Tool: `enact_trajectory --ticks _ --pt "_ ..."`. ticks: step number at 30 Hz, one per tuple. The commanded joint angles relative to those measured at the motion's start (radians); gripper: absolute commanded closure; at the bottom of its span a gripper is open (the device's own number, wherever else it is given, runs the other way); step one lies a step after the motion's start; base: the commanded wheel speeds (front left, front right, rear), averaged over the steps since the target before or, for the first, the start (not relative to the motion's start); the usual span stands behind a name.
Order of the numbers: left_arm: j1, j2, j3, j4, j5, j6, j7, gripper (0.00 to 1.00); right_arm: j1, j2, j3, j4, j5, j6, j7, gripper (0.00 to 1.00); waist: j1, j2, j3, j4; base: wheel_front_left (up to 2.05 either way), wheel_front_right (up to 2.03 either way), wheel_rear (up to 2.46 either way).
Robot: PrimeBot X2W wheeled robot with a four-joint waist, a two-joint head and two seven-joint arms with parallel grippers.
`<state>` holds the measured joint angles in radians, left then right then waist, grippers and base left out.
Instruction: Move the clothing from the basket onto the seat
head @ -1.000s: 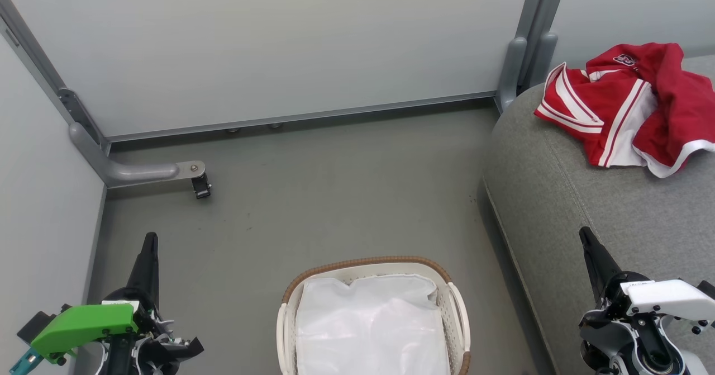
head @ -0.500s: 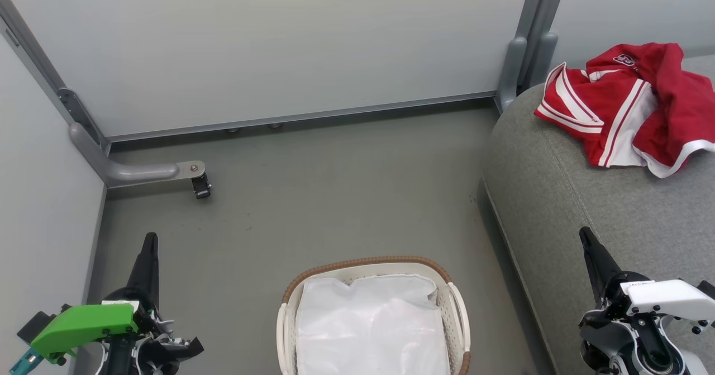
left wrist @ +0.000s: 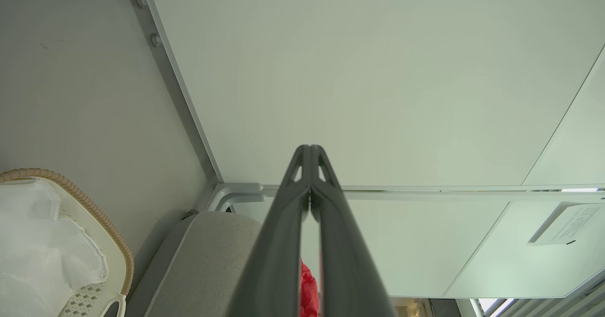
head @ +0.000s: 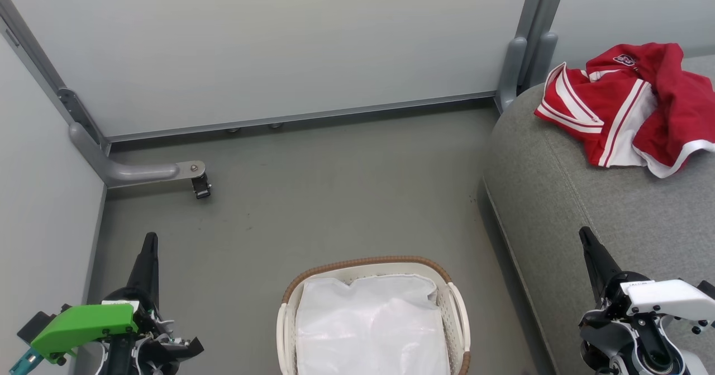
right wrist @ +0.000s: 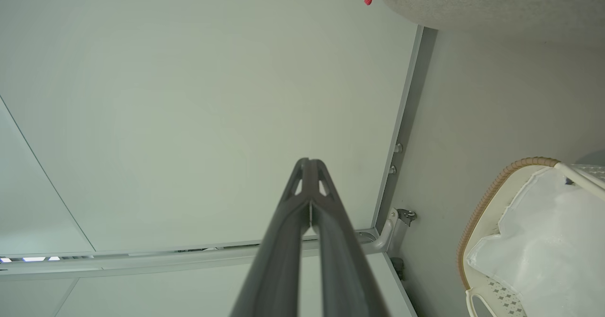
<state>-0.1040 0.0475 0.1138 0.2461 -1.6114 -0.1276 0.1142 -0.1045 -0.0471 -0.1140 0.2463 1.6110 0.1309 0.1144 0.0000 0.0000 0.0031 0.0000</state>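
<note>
Clothing [head: 625, 107] lies in one crumpled red-and-white heap on the seat [head: 586, 213], near its rounded far corner, long axis roughly 9-to-3 in the head view. From your right claw [head: 585, 234] the heap sits at about 12-to-1 o'clock, well apart, with bare grey upholstery between. From your left claw [head: 149, 240] it's out at 2-to-3, across the floor [head: 335, 196], so the right arm is clearly nearer. Both claws are pressed together and carry nothing; the wrist views show the tips meeting. The basket [head: 366, 263] stands on the floor at 6 o'clock, between the arms and just beside the seat's edge, with a white liner sheet [head: 371, 330] inside and no red showing. Judgement: the transfer has yet to be done and a reach is needed. Wall panels [head: 279, 45] at 12 and a caster bracket [head: 192, 176] at 10 are out of the way.
</note>
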Motion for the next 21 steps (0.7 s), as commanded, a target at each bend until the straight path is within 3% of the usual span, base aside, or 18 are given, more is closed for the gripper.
enact_trajectory --ticks 1,21 --pt "-0.010 0.005 0.002 -0.002 -0.003 -0.006 0.003 1.00 -0.007 -0.006 -0.002 -0.004 0.004 0.000 0.003 1.00 0.0000 0.0000 0.000 0.000 0.00 0.00 0.00" --pt "-0.010 0.005 0.002 -0.002 -0.003 -0.006 0.003 1.00 -0.007 -0.006 -0.002 -0.004 0.004 0.000 0.003 1.00 0.0000 0.0000 0.000 0.000 0.00 0.00 0.00"
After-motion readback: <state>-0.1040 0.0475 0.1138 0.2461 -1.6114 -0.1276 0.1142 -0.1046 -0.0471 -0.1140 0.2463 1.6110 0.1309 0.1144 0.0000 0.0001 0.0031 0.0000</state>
